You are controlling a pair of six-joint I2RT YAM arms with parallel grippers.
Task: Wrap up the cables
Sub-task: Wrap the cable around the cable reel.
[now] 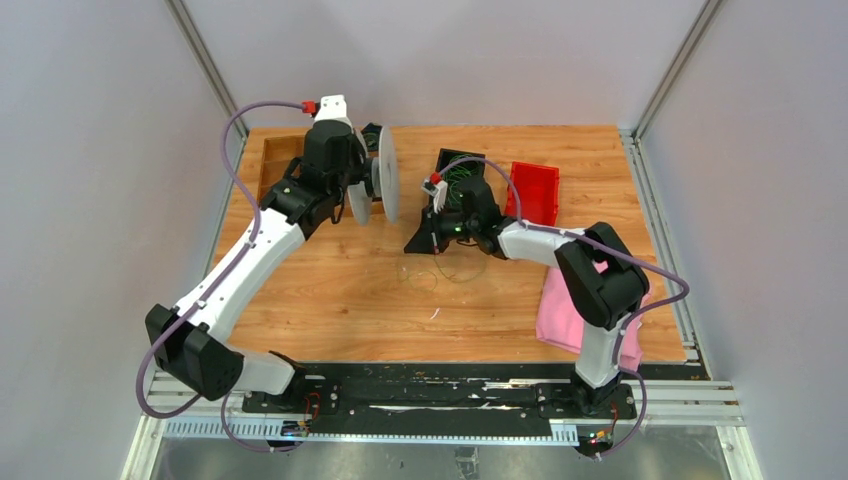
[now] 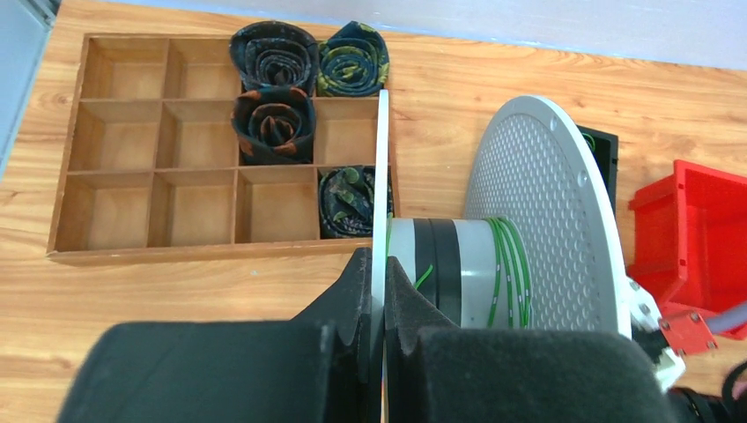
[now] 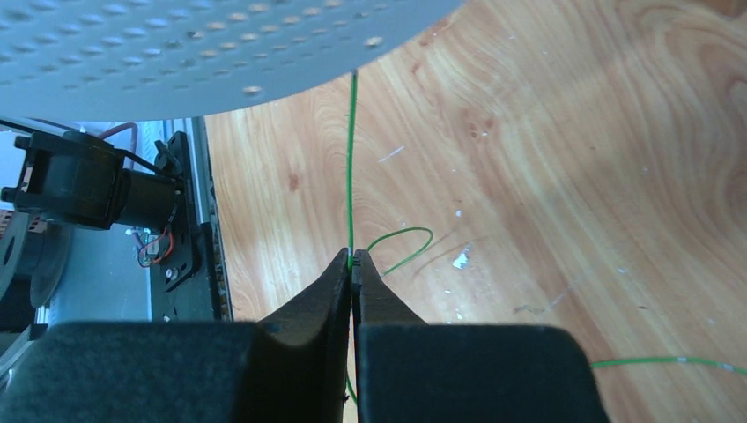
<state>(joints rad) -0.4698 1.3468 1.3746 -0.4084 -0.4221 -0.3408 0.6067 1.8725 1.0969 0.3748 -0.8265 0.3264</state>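
Note:
My left gripper (image 2: 380, 264) is shut on the thin near flange of the grey spool (image 2: 546, 220), which it holds on edge above the table. A few turns of green cable (image 2: 506, 273) lie round the spool's core. My right gripper (image 3: 352, 263) is shut on a thin green cable (image 3: 351, 150) that runs straight up behind the spool's perforated flange (image 3: 194, 53). In the top view the right gripper (image 1: 425, 235) sits just right of the spool (image 1: 386, 180), with the left gripper (image 1: 365, 188) on the spool's other side. Loose cable loops (image 1: 440, 270) rest on the wood below.
A wooden divider tray (image 2: 114, 132) with dark rolled bundles (image 2: 273, 123) stands at the back left. A black bin (image 1: 462, 172) holding green wires and a red bin (image 1: 533, 192) are behind the right gripper. A pink cloth (image 1: 565, 310) lies at the right edge.

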